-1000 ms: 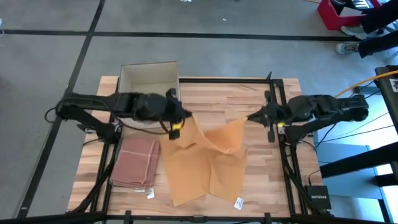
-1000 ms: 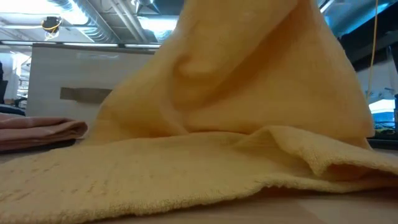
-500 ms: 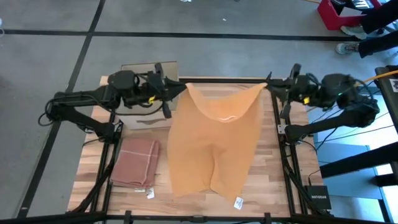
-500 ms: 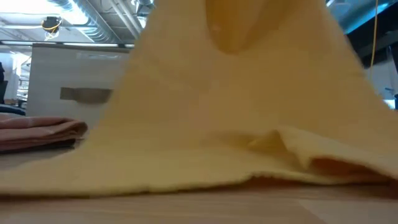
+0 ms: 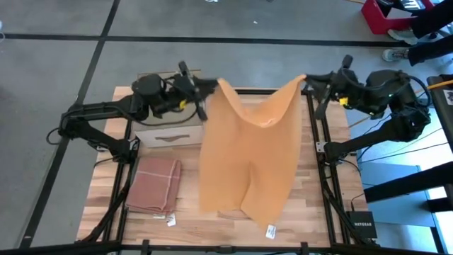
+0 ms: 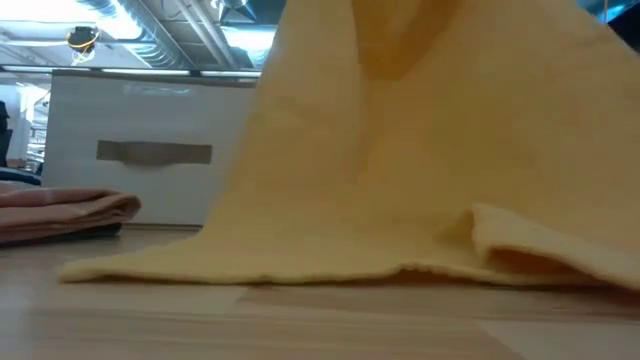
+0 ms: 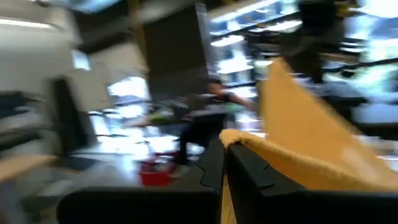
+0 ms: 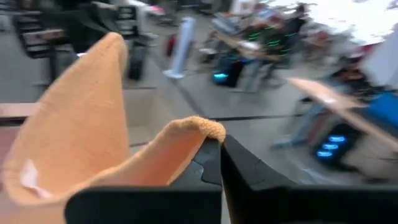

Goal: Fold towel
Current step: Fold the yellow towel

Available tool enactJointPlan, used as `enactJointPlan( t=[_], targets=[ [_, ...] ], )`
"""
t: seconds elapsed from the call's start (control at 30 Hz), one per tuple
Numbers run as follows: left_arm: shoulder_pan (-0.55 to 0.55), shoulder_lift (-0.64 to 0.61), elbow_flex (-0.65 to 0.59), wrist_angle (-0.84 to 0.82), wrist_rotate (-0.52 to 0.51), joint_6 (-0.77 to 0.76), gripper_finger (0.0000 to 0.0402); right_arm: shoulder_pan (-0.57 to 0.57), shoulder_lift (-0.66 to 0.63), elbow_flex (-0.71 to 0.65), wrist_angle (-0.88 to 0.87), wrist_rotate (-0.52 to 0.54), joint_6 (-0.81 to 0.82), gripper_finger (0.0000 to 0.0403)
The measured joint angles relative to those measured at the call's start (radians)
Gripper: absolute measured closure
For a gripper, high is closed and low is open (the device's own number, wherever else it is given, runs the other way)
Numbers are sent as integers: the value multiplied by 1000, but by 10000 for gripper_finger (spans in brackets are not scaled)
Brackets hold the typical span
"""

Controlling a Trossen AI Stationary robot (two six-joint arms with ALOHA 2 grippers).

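Note:
An orange-yellow towel hangs spread between my two grippers above the table's far half. My left gripper is shut on its far left corner and my right gripper on its far right corner; both point nearly level toward each other. The top edge sags between them. The towel's lower end lies on the wooden table near the front edge, with one part folded over at the right. My left gripper pinches the towel's far left corner between its two fingers, coming level from the table's left. The cloth falls away slack below the fingers. My right gripper pinches the far right corner between its two fingers, level from the table's right. The corner curls over the fingertips and the towel hangs below.
A folded pink towel lies at the table's near left, also in the low view. A white box stands at the far left under my left arm. A small white tag lies near the front edge.
Both grippers have risen and gone toward the table's far edge, moving apart and tipping up to nearly level. The towel, crumpled on the table before, has been lifted and spread out; its far corners rose while its lower end stayed on the table and drew in.

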Motion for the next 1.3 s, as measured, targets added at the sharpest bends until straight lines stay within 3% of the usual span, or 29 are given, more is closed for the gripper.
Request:
enactJointPlan(
  t=[0.1, 0.3, 0.47, 0.53, 0.67, 0.83, 1.0, 1.17, 1.3],
  targets=[
    [48, -1, 0, 52, -61, 72, 396, -1, 3, -11, 50, 97, -71, 402],
    [137, -1, 0, 156, -66, 154, 396, -1, 5, -52, 185, 248, -239, 402],
    [142, -1, 21, 402, -66, 203, 396, -2, 4, -55, 327, 332, -363, 402],
    [126, -3, 48, 425, -66, 220, 396, 0, 4, -54, 390, 343, -415, 402],
    [75, -10, 113, 375, -65, 225, 396, 5, 10, 7, 434, 309, -444, 402],
    [1, -31, 224, 156, -64, 220, 396, 119, 47, 154, 347, 300, -413, 402],
    [-38, -36, 334, -80, -96, 193, 396, 251, 180, 367, 203, 414, -430, 402],
    [-47, -43, 403, -152, -115, 129, 396, 360, 329, 618, 173, 503, -508, 402],
    [-78, -41, 442, -167, -116, 118, 396, 465, 340, 577, 437, 662, -793, 402]
  ],
)
